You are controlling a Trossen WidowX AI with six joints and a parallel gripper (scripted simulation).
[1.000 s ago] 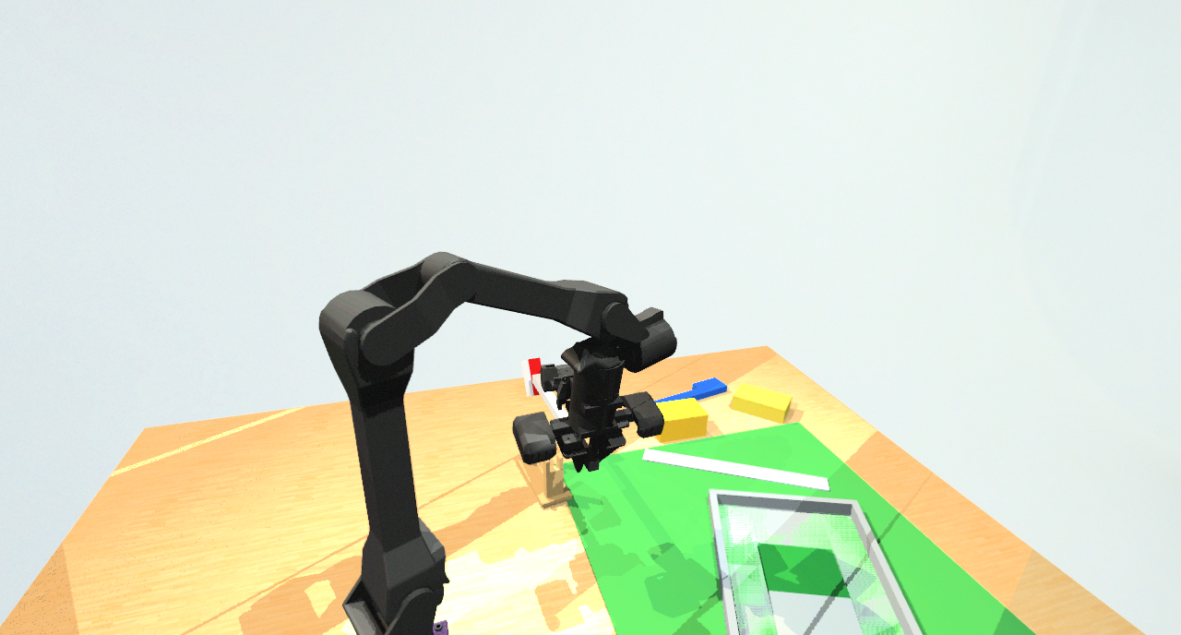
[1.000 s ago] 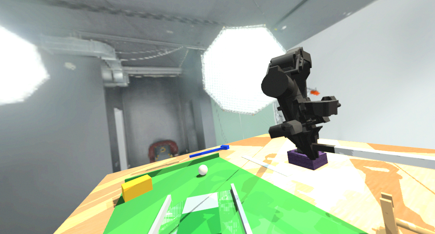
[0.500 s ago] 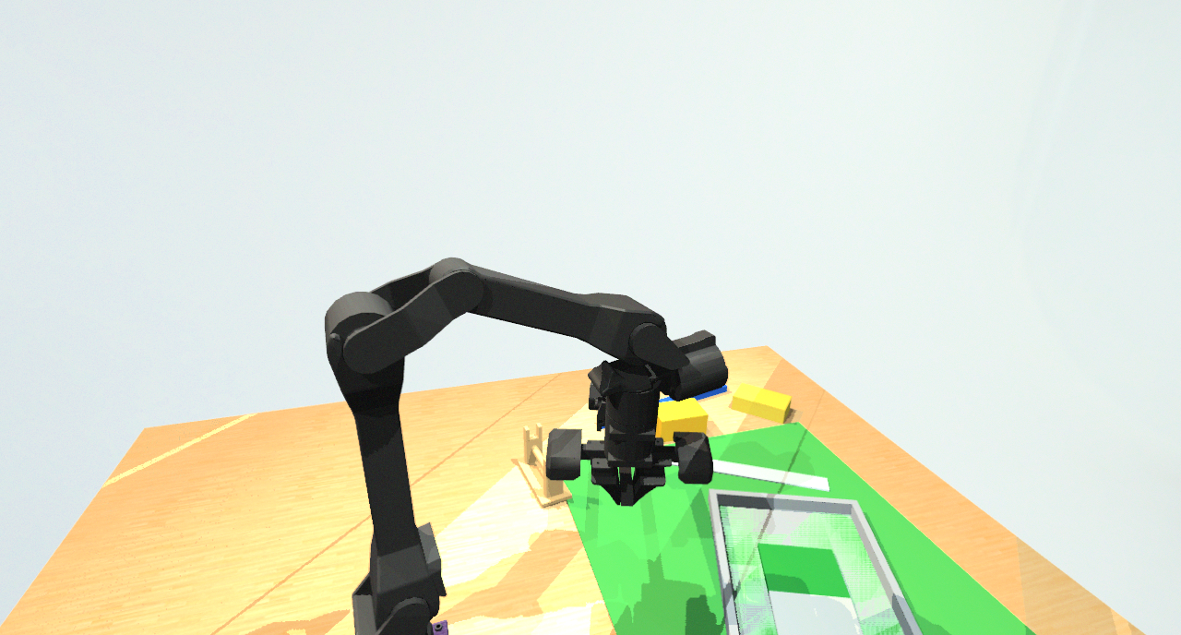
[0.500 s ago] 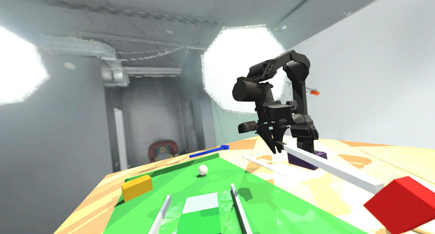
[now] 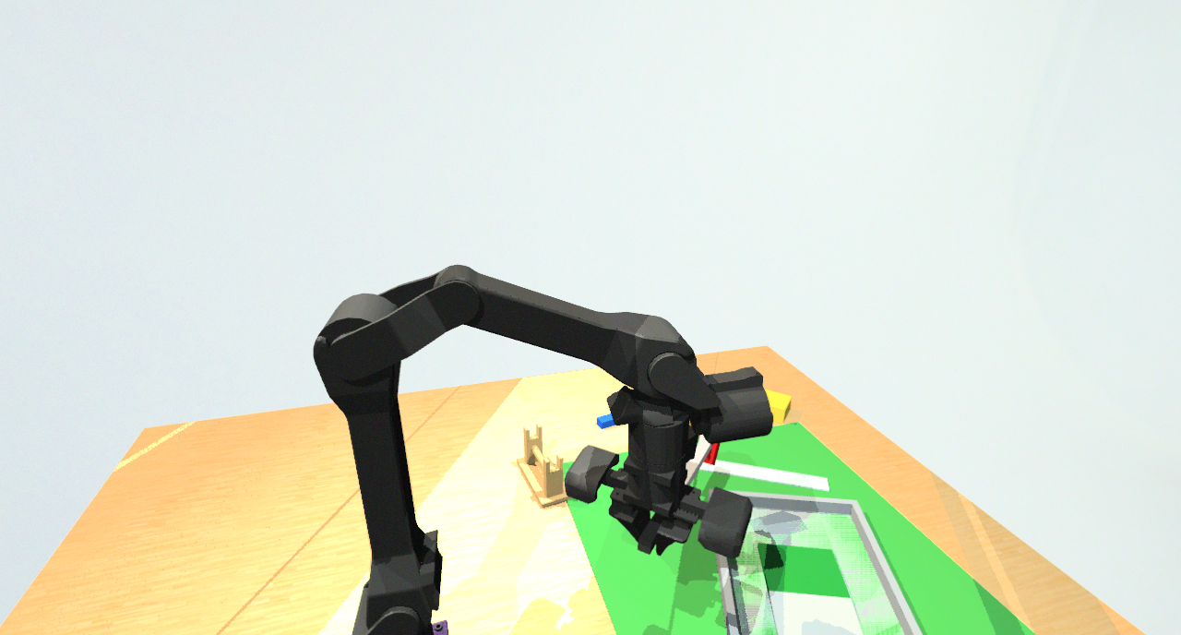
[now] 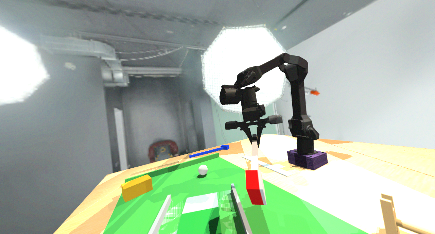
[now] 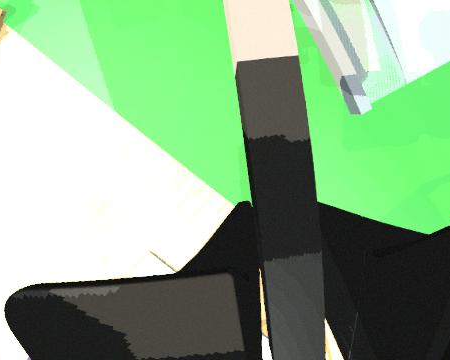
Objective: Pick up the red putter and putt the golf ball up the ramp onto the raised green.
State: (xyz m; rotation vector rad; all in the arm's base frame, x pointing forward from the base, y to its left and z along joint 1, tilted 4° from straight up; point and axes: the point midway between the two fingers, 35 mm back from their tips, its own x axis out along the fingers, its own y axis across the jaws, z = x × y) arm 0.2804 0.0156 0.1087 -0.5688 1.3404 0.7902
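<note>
My gripper (image 5: pixel 652 546) (image 6: pixel 255 143) (image 7: pixel 267 210) is shut on the dark grip of the red putter. The putter (image 6: pixel 255 159) (image 7: pixel 265 30) has a pale shaft and a red head (image 5: pixel 712 452) (image 6: pixel 254 187). It is off its stand and reaches out from the fingers over the green mat, beside the ramp's rail in the exterior view. The white golf ball (image 6: pixel 203 169) rests on the mat beyond the ramp, clear of the putter; the other views do not show it. The white ramp (image 6: pixel 200 202) leads to the raised green (image 5: pixel 809 580) (image 6: pixel 194 222) between grey rails (image 6: pixel 240 210).
The wooden stand (image 5: pixel 544 476) (image 6: pixel 387 213) is empty beside the mat (image 6: pixel 282 211). A blue putter (image 5: pixel 605 421) (image 6: pixel 206 151) lies on the table beyond the mat. A yellow block (image 5: pixel 778 405) (image 6: pixel 136 187) sits near the mat's edge. A white bar (image 5: pixel 771 473) lies on the mat.
</note>
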